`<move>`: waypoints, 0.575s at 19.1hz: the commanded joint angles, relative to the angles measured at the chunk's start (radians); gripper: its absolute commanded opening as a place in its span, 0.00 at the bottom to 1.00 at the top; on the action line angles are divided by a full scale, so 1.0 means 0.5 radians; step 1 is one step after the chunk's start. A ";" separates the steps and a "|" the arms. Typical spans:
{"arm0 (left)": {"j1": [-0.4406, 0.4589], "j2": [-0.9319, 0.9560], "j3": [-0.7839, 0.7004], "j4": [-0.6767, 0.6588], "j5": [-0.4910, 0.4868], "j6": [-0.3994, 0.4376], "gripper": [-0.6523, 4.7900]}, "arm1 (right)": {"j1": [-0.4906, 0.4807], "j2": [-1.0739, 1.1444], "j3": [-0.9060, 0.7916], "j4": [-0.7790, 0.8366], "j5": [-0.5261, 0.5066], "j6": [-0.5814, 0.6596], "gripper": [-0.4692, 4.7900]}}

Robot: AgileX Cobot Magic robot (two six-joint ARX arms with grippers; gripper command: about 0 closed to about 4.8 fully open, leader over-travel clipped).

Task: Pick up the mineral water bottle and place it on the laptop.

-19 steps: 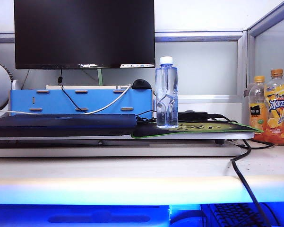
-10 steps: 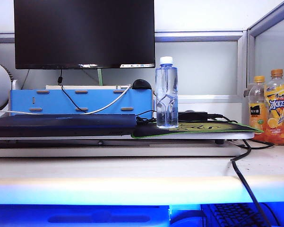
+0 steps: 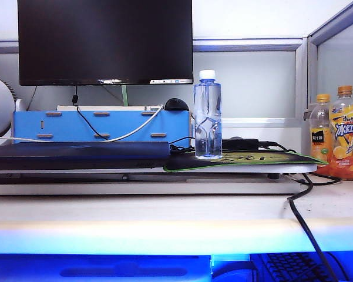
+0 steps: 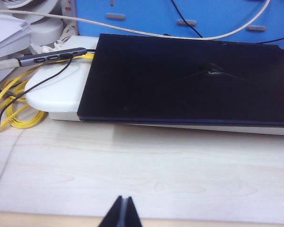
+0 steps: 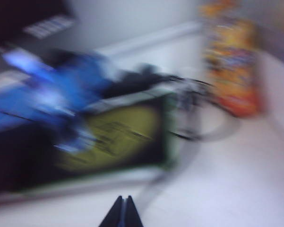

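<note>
Mineral water bottle point(image 3: 207, 115): upright on the mouse mat point(image 3: 246, 159), just right of the laptop point(image 3: 79, 151). Left pincer point(image 4: 122, 213) and right pincer point(image 5: 122, 211): both closed, empty, short of the laptop. I'd open the right, grip mid-body. Right wrist view blurred; bottle indistinct there.

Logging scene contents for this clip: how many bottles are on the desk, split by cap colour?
White cap: 1, the water bottle standing on the mouse mat.
Orange cap: 2, the taller drink bottle and the shorter drink bottle at far right.
Total: 3
</note>
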 commanded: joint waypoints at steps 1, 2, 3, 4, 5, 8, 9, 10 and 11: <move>0.001 -0.005 0.000 0.001 0.002 0.003 0.12 | 0.000 0.166 0.324 0.062 -0.160 0.020 0.08; 0.001 -0.005 0.000 0.002 0.002 0.003 0.12 | 0.000 0.277 0.461 0.043 -0.162 -0.032 0.08; 0.001 -0.005 0.000 0.002 0.002 0.003 0.12 | 0.000 0.449 0.640 -0.008 -0.208 -0.122 0.08; 0.001 -0.005 0.000 0.001 0.002 0.003 0.12 | 0.001 0.624 0.809 -0.089 -0.284 -0.202 0.08; 0.001 -0.005 0.000 0.001 0.002 0.003 0.12 | 0.002 0.903 1.070 -0.275 -0.422 -0.358 0.08; 0.001 -0.005 0.000 0.001 0.002 0.003 0.12 | 0.002 1.499 1.630 -0.706 -0.955 -0.466 0.08; 0.001 -0.005 0.000 0.001 0.002 0.002 0.12 | -0.004 1.687 1.762 -0.729 -1.389 -0.264 0.08; 0.001 -0.005 0.000 0.002 0.002 0.003 0.12 | -0.002 1.755 1.781 -0.668 -1.570 -0.208 0.08; 0.001 -0.005 0.000 0.001 0.002 0.002 0.12 | 0.002 1.810 1.780 -0.607 -1.740 -0.165 0.08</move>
